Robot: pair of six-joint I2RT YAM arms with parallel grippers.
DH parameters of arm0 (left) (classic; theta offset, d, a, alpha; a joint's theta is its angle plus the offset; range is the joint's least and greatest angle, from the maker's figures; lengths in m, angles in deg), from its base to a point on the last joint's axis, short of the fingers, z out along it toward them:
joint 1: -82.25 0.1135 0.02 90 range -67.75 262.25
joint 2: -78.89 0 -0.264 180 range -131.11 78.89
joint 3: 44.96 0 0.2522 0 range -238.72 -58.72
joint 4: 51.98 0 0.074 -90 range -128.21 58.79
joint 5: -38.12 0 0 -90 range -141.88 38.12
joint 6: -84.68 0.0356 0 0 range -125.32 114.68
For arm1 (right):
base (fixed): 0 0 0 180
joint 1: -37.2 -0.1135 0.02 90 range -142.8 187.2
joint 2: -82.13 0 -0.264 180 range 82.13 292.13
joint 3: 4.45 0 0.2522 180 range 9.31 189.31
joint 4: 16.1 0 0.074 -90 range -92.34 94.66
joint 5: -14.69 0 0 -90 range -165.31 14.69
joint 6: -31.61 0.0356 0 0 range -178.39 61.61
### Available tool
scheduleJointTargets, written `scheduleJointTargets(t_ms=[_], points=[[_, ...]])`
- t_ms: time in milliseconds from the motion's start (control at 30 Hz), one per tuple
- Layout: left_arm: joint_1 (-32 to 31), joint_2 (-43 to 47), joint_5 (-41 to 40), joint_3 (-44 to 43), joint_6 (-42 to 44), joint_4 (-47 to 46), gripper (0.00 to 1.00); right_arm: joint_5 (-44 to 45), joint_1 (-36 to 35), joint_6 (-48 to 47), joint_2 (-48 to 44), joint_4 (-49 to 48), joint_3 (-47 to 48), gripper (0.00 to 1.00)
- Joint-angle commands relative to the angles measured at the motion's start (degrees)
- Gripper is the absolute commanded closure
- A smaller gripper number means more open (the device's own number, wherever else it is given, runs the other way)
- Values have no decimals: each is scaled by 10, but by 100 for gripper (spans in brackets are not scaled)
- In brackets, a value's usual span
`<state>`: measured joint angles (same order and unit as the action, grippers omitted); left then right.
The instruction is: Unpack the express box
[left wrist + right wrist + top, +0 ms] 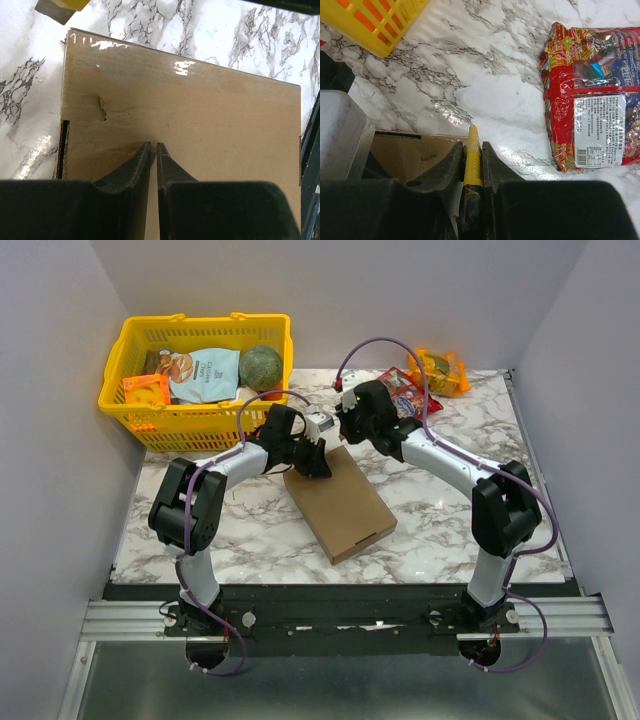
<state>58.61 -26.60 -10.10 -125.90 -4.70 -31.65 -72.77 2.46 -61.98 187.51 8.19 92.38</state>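
Note:
The express box (340,505) is a flat brown cardboard mailer lying closed in the middle of the marble table. In the left wrist view the box (200,115) fills the frame, with a small dent in its lid. My left gripper (312,462) (153,145) is shut and empty, its tips over the lid at the box's far left corner. My right gripper (340,435) (472,145) is shut on a thin yellow tool (473,160), whose tip points just past the box's far edge (405,152).
A yellow plastic basket (120,400) (375,25) holding snack bags and a green round object stands at the back left. A red snack bag (405,390) (590,95) and an orange bag (440,370) lie at the back right.

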Motion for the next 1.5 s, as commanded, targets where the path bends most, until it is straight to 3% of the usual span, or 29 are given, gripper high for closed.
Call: scheduleJointTargets(t_ms=[0, 1467], points=[[3, -30, -23, 0, 9, 44, 80, 15, -7, -8, -13, -18, -10, 100], [3, -38, -24, -5, 6, 46, 80, 11, -6, -18, 4, -6, -26, 100]])
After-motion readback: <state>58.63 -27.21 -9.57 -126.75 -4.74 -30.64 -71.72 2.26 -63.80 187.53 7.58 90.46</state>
